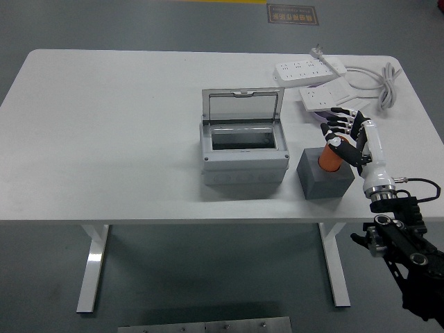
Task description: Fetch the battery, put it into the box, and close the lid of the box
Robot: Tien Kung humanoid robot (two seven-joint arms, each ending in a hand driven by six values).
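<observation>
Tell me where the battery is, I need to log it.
Head view, right side: the orange battery stands in the grey block, right of the open box, at the right hand.

White table [104, 139]: rectangular top with rounded corners, carried on white legs with flat feet; the left leg and foot are fully visible, the right leg and foot too.

Two white power strips lie at the far right of the top. The farther power strip [310, 69] lies nearly parallel to the far edge. The nearer power strip [326, 96] lies just in front of it, angled. A white cable [378, 82] runs from the strips and gathers in loose loops toward the right edge.

Grey floor [173, 277] below and around the table. On it, beyond the far edge, a dark red marking with text [291, 13], print illegible. A yellow line borders the frame top.
</observation>
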